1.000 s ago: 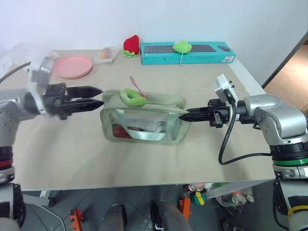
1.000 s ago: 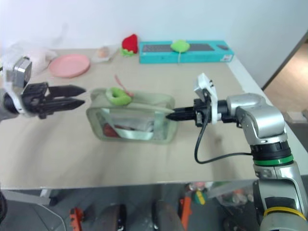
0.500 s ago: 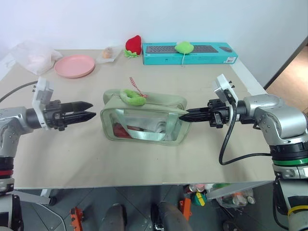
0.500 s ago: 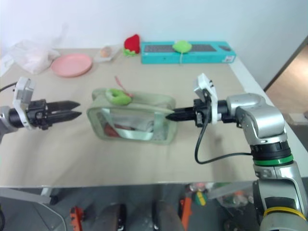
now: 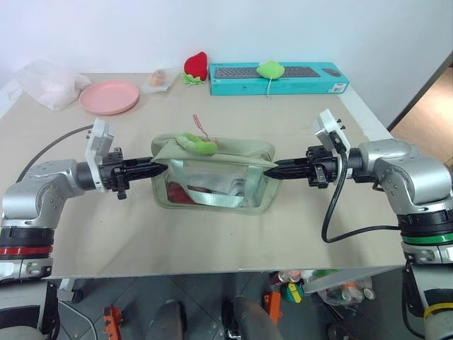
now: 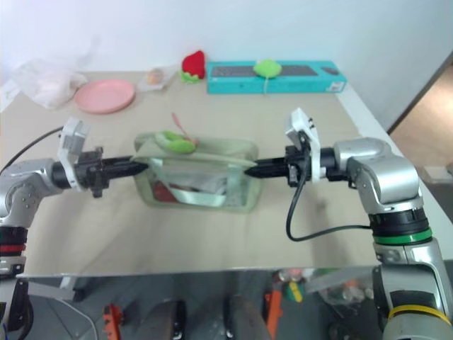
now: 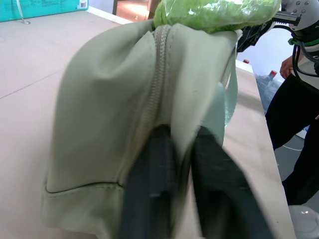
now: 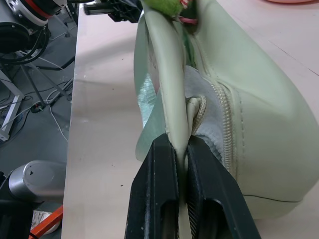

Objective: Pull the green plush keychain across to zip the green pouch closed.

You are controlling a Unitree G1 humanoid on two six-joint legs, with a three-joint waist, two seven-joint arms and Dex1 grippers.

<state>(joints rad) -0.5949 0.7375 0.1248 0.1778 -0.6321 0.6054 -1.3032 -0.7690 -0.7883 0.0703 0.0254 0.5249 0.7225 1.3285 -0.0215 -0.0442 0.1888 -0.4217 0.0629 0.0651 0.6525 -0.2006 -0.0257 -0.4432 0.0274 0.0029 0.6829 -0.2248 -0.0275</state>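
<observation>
L to R: plastic bag (image 5: 48,75) and pink plate (image 5: 108,97) at far left of bench (image 5: 212,241), well away from the work. L hand (image 5: 157,168) comes in level from the left, fingers pinched shut on the left end of the pouch (image 5: 212,177); wrist view shows fabric beside the zipper caught between them. Judged as an anchor grip so the pouch won't slide when the zip gets pulled. Pouch sits mid-bench, upright, clear panel and strap facing the robot, something red inside. Keychain (image 5: 196,142) lies on the pouch's top edge toward the left end, red-white cord trailing up behind it; neither hand is on it. Top looks mostly unzipped, so the pull is not yet done. R hand (image 5: 272,170) also level, clamped tight on the pouch's right end; wrist view shows an edge of the pouch nipped between its fingers. The two grips stretch the top taut, prob. to keep the zip line straight. Far edge: red strawberry plush (image 5: 194,66), teal keyboard box (image 5: 311,78) with a round green plush (image 5: 268,69) on it. Bench is plain beige, white wall behind, clutter on floor below.
</observation>
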